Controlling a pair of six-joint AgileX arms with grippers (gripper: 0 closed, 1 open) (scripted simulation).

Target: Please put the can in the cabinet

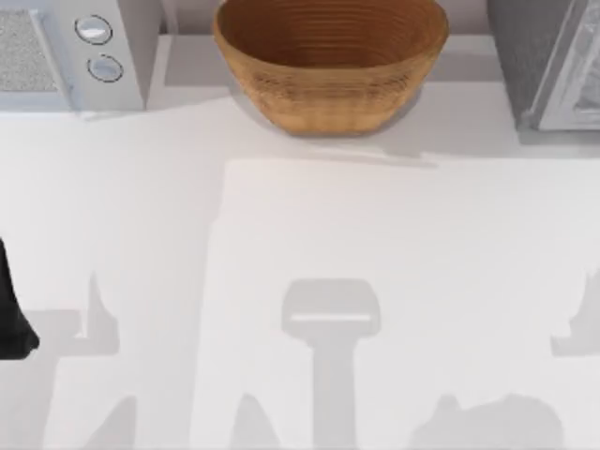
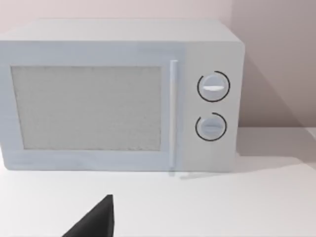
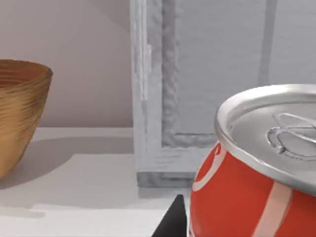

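The can [image 3: 256,182] is red with a white stripe and a silver top, and it looms close in the right wrist view, slightly tilted. My right gripper [image 3: 247,232] is shut on the can, and one dark fingertip [image 3: 170,223] shows against its side. The cabinet [image 3: 207,74] is grey-white and stands just behind the can, at the back right of the table [image 1: 553,66]. My left gripper [image 2: 94,224] hangs in front of a microwave, and its arm [image 1: 13,314] sits at the table's left edge.
A white microwave [image 1: 75,52] [image 2: 123,94] with two dials stands at the back left. A wicker basket [image 1: 330,56] [image 3: 17,113] sits at the back centre, left of the cabinet. The white table [image 1: 300,244] stretches in front of them.
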